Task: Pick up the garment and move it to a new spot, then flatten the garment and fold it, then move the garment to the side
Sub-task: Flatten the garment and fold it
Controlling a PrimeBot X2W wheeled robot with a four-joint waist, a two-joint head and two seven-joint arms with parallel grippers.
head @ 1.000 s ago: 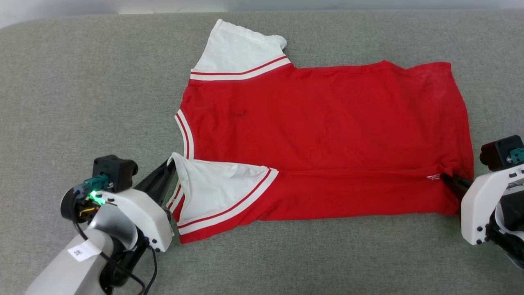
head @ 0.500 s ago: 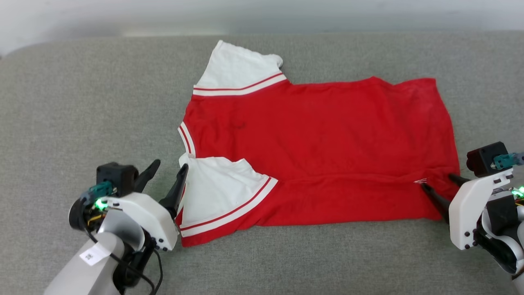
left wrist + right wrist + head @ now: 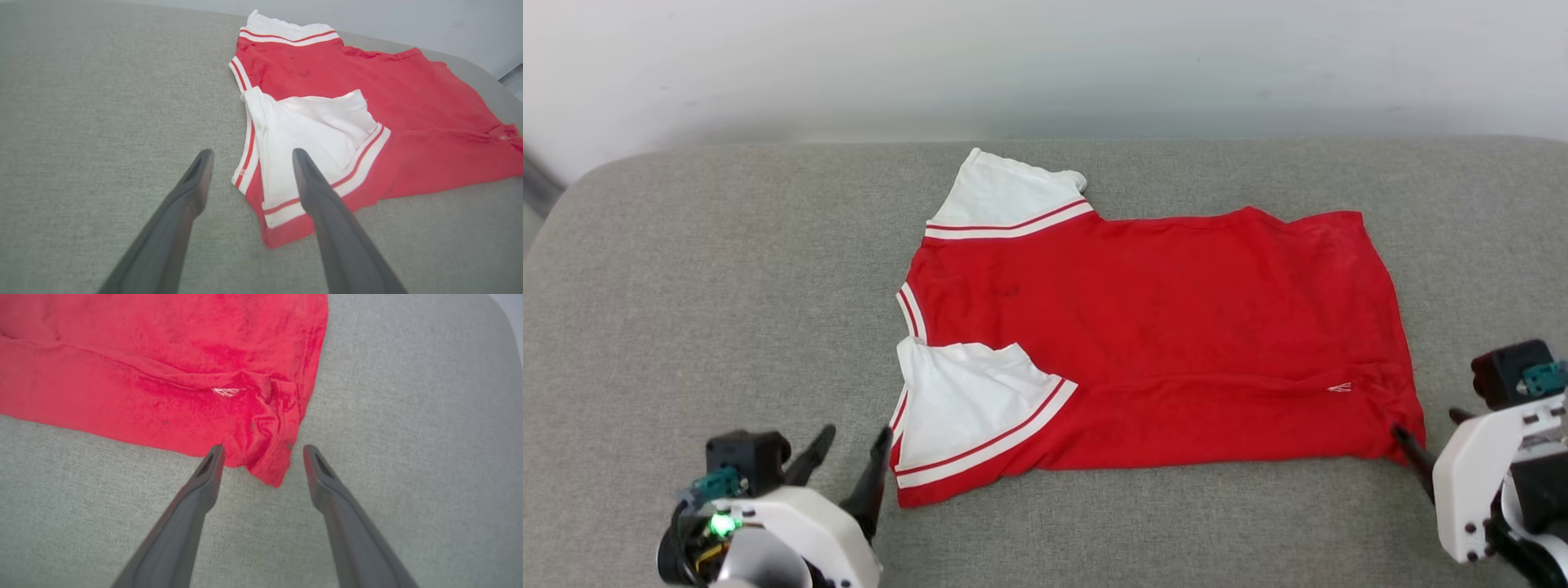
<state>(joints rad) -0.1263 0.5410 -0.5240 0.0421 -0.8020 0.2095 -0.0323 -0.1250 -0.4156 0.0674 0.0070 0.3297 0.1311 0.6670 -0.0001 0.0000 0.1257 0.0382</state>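
Garment: the garment (image 3: pixel 1160 343) lies spread on the grey fabric surface (image 3: pixel 727 286), its near edge folded in and the near sleeve (image 3: pixel 968 400) lying on top.
Handling: soft, light and limp; it will likely sag and bunch when lifted, and may drag on the fabric beneath.
Hold: probably best at the two near corners, pinching both layers.
Left claw (image 3: pixel 858 430): spread wide and empty, low beside the shoulder-end corner, fingers angled toward it.
Right claw (image 3: pixel 1425 420): parted and holding nothing, straddling the rumpled hem corner (image 3: pixel 269 469); contact cannot be told.
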